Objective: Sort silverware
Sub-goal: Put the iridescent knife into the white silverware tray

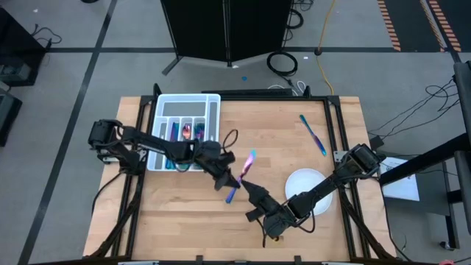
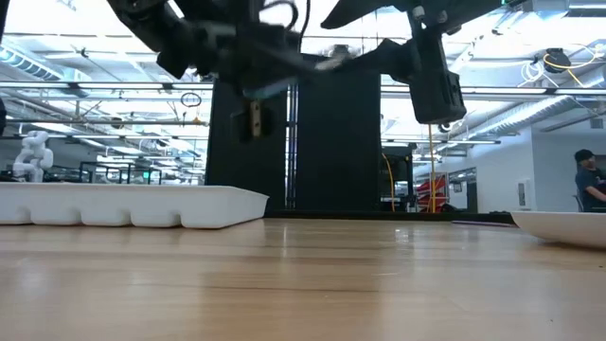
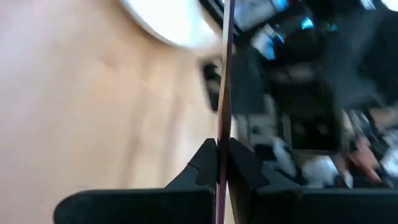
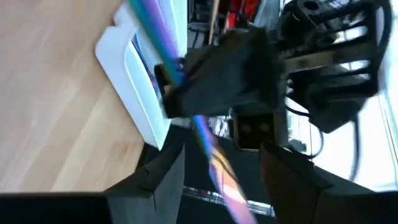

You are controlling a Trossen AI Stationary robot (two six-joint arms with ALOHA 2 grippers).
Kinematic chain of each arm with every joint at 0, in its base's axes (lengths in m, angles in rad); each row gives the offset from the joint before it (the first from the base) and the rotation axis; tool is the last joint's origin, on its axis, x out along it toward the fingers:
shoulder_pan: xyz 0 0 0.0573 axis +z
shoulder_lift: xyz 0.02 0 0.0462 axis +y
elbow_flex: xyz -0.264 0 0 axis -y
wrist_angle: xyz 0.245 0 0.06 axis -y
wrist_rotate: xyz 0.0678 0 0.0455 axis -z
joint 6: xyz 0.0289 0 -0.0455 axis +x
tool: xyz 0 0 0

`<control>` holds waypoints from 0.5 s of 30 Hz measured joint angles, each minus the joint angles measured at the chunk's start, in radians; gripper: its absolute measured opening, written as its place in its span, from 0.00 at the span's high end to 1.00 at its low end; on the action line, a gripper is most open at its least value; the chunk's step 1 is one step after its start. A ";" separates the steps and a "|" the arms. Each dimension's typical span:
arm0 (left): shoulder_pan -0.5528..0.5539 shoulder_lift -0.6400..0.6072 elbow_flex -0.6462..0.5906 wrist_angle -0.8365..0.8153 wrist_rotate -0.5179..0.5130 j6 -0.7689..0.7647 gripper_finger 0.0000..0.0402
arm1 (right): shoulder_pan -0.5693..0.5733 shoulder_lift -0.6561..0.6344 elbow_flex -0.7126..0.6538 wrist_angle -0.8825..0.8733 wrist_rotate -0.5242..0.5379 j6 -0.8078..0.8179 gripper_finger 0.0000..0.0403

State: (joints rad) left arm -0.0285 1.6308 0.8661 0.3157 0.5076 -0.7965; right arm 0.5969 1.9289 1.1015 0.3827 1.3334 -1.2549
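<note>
above the middle of the wooden table, the left gripper is closed on a rainbow utensil, holding it in the air, while the right gripper just beside it has its fingers open around the same utensil, letting it go.

- Grey floor all round the table, crossed by dark lines.
- Black cabinet stands just beyond the far edge of the table, a coiled black cable beside its foot.
- Yellow cable trails across the floor nearby.
- Orange-striped marking in the far corner.
- Low down: bright hall, pipes and beams overhead.
- A person stands far off at the edge.
</note>
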 joint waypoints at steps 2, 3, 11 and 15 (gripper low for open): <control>0.034 -0.021 0.000 -0.046 -0.026 0.000 0.97 | 0.000 0.000 0.000 -0.003 0.006 0.021 0.52; 0.054 -0.037 0.000 -0.080 -0.035 0.001 0.97 | 0.000 0.000 0.000 -0.005 0.014 0.030 0.52; 0.190 -0.189 0.000 -0.478 -0.124 0.083 0.97 | -0.010 0.000 0.000 -0.038 0.063 0.113 0.54; 0.236 -0.263 -0.010 -0.641 -0.164 0.106 0.97 | -0.028 0.000 0.000 -0.070 0.058 0.182 0.54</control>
State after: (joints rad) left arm 0.2077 1.3678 0.8562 -0.3248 0.3432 -0.6904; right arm 0.5686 1.9289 1.1011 0.3124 1.3917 -1.0732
